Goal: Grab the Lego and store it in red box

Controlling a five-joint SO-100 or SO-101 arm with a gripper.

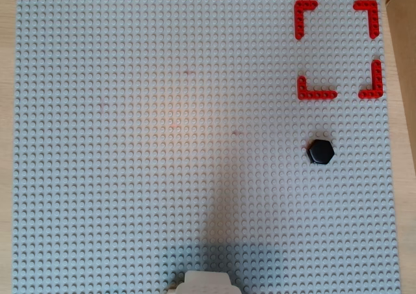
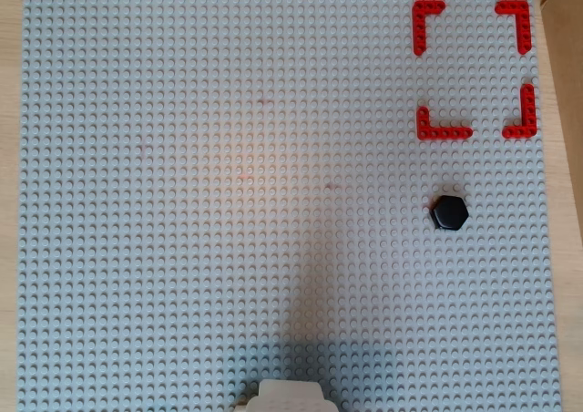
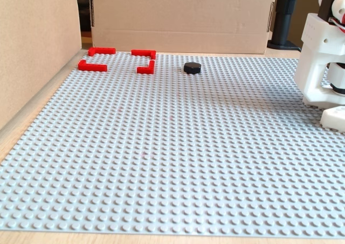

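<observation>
Lego [image 1: 320,151] is seen on the grey baseplate [image 1: 162,144], near the red box [image 1: 338,49], outside its bracketed edge. Gripper is hidden; its opening cannot be told. Approach from directly above is advised, jaws spread across opposite flats.

Both overhead views look straight down on the studded baseplate [image 1: 162,144]; the fixed view looks low across it (same plate, sideways).

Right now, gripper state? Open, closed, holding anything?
Gripper: fingers not in view. The black piece lies loose on the gray baseplate, outside the red corner square, so nothing is held.
</observation>
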